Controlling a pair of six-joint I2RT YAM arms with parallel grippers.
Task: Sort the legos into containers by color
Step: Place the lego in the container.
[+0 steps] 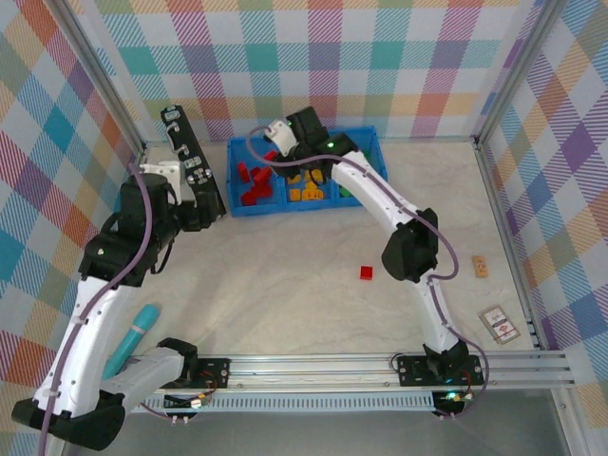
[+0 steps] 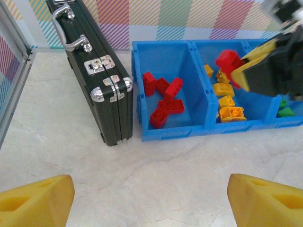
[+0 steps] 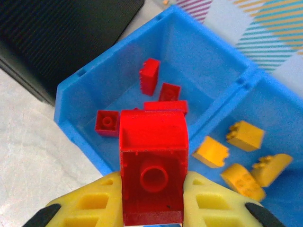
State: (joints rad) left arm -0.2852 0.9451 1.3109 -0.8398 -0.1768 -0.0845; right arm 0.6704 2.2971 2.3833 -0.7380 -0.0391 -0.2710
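**Red brick held above the bin, one more loose on the table**

Nearest the arm bases, a teal tool lies on the table beside the left arm. Farther out, towards the right arm's elbow, a loose red brick sits alone on the bare surface, well apart from the bin.

The left gripper hangs over the table in front of the bin. Its yellow fingertips are spread wide with nothing between them. Just beyond it a black case stands upright, close beside the left wall of the blue bin.

In the bin, the left compartment holds a cluster of red bricks, the middle one holds yellow-orange bricks, and green bricks show in the right one.

The right gripper reaches over the bin and is closed on a red brick, pinched between its two yellow pads with the hollow underside towards the wrist camera. The brick hangs above the bin, close to the divider between the left and middle compartments. Which side of it cannot be told for certain.
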